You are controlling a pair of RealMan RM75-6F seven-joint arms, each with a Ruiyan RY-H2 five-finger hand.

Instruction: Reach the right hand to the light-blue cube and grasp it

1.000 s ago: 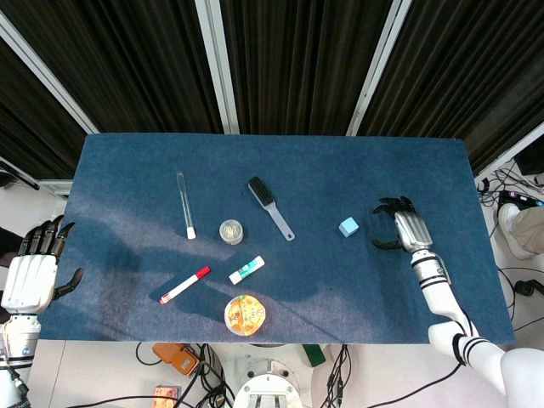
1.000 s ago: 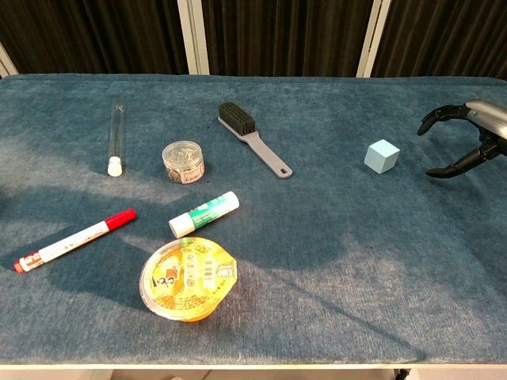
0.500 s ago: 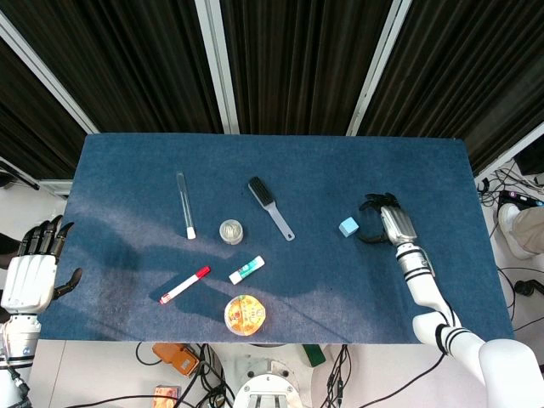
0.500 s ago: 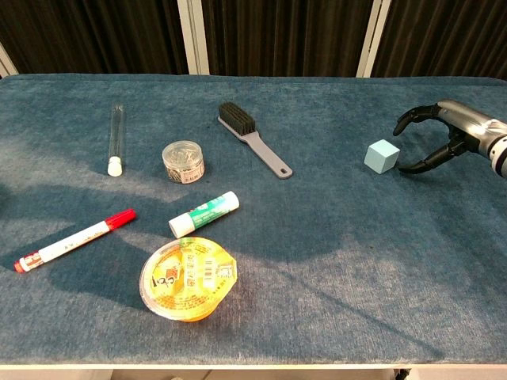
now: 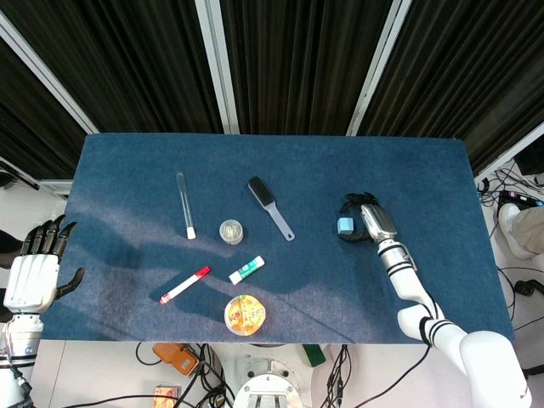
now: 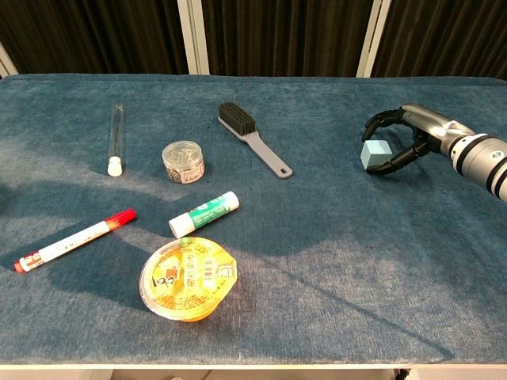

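Now the right hand (image 6: 408, 134) cups the light-blue cube (image 6: 375, 153) on the blue surface (image 6: 317, 237), right of the brush (image 6: 253, 139); its fingers (image 6: 379, 120) are spread around it, not yet clamped; closing them comes next.

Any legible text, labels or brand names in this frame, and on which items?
Nothing reads clearly.
Snack cup: red print on the lid, too blurred to read.
Glue stick: green label, too small to read.
Red marker: barrel print, illegible.
Round jar: label strip, illegible.
Light-blue cube: no markings visible.
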